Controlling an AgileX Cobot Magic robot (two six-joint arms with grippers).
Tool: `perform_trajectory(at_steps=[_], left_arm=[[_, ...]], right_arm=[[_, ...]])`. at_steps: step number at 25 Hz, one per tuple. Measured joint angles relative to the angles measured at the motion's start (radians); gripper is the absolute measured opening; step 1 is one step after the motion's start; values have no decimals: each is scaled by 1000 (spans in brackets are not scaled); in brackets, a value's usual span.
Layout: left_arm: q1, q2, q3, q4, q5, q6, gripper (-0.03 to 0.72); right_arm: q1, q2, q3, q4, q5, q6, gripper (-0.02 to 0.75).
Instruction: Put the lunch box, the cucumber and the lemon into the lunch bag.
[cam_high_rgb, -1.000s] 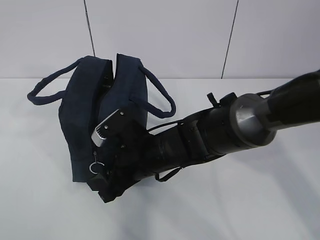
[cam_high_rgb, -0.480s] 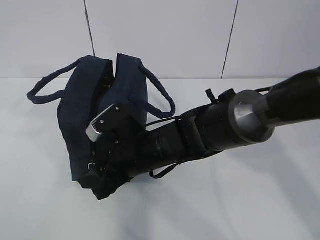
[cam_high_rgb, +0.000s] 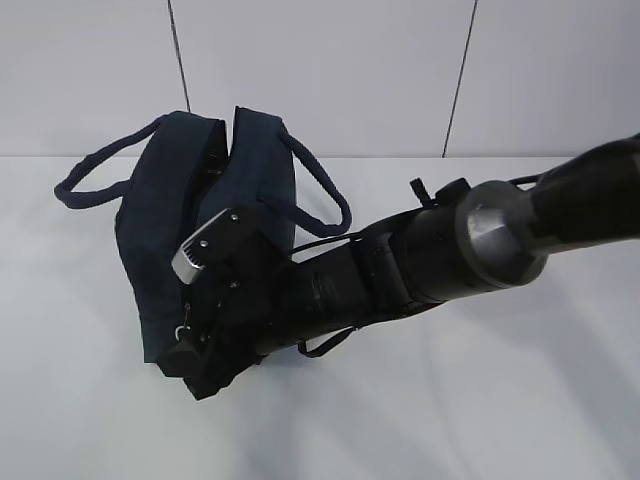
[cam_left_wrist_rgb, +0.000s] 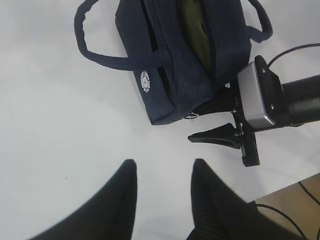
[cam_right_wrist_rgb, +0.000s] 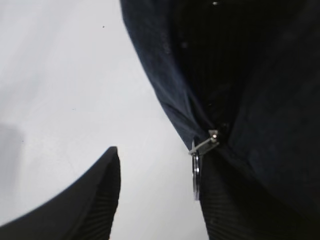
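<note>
The dark navy lunch bag (cam_high_rgb: 160, 230) stands on the white table with its top unzipped and both handles hanging outward. In the left wrist view an olive-green shape (cam_left_wrist_rgb: 192, 30) shows in the bag's (cam_left_wrist_rgb: 170, 65) opening; I cannot tell what it is. The lunch box, cucumber and lemon are not identifiable. My right gripper (cam_high_rgb: 185, 345) is open at the bag's near end. The silver ring pull (cam_right_wrist_rgb: 195, 175) hangs between its jaws, against the right finger (cam_right_wrist_rgb: 235, 200), unclamped. My left gripper (cam_left_wrist_rgb: 162, 167) hovers open over bare table, short of the bag.
The right arm (cam_high_rgb: 440, 250) reaches across the table from the right to the bag. The white table's (cam_left_wrist_rgb: 60, 130) edge shows at the lower right of the left wrist view, with floor and a cable (cam_left_wrist_rgb: 300, 187) beyond. A pale wall (cam_high_rgb: 320, 70) stands behind.
The right gripper has shifted slightly left and up along the bag's near end, bringing its jaws around the ring pull. In the last half second it has barely moved.
</note>
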Motion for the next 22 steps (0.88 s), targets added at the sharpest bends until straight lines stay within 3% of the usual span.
perform_trajectory(at_steps=[4,9,15,22], left_arm=[[0,0,0,0,0,0,258],[0,0,0,0,0,0,251],[0,0,0,0,0,0,245],[0,0,0,0,0,0,244]], right_arm=[[1,11,-12,0,-6,0,361],[1,11,-12,0,-13,0,250],[1,11,-12,0,-16,0,200],[1,11,-12,0,-25,15,9]])
